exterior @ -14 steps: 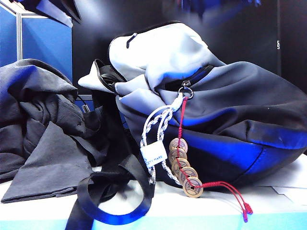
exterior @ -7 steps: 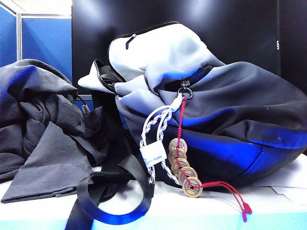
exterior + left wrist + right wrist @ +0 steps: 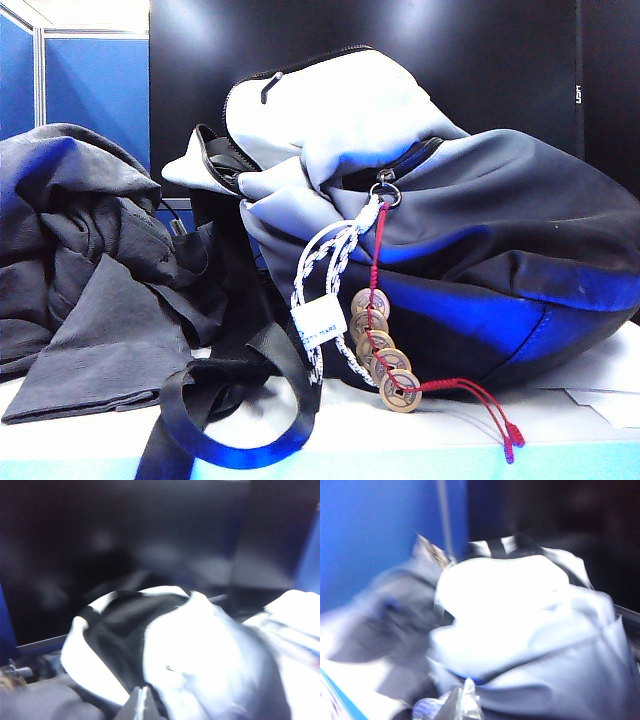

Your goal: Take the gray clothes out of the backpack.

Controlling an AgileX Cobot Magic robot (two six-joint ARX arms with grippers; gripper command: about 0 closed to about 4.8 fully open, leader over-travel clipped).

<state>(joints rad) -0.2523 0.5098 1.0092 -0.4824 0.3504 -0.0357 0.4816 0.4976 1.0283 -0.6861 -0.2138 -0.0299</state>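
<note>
Charcoal-gray clothes (image 3: 85,290) lie heaped on the table (image 3: 430,440) just left of the backpack (image 3: 450,260), touching its black strap loop (image 3: 235,400) and fully outside the bag. White braided cord (image 3: 325,275) and 5 brass coins (image 3: 385,345) hang down its front. Both the left gripper (image 3: 141,705) and right gripper (image 3: 464,702) show closed, empty jaws above the backpack's pale top.

Backpack (image 3: 480,230) fills mid/right; gray clothes (image 3: 90,280) block left; above clear.
</note>
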